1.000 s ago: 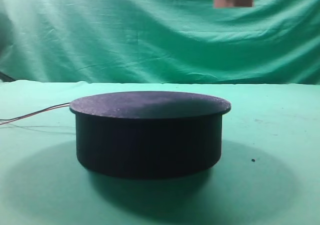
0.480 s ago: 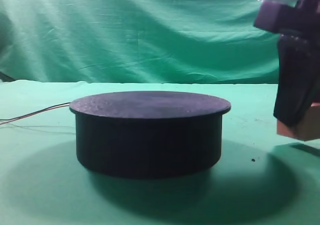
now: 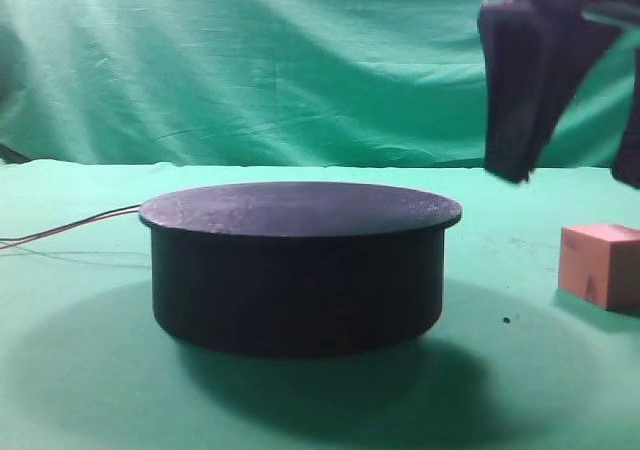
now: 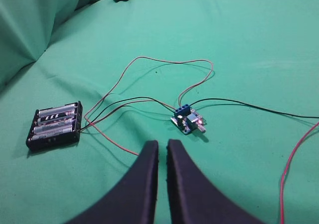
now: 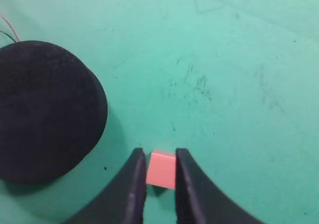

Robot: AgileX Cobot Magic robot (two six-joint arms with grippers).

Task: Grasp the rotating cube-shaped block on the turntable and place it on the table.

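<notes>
Left gripper [image 4: 162, 152]: jaws nearly shut, a thin slit between them, holding nothing, above a battery pack [image 4: 54, 126] and a small circuit board [image 4: 188, 122] on the green counter [image 4: 249, 45]. Turntable [image 3: 298, 265]: centre, top bare. Right gripper [image 5: 160, 170]: raised, jaws parted. Cube-shaped block [image 3: 599, 265]: resting on the counter right of the turntable, below the jaws, which the wrist view frames either side of it; contact unclear. Block's right edge cut off by the frame in the high view.
</notes>
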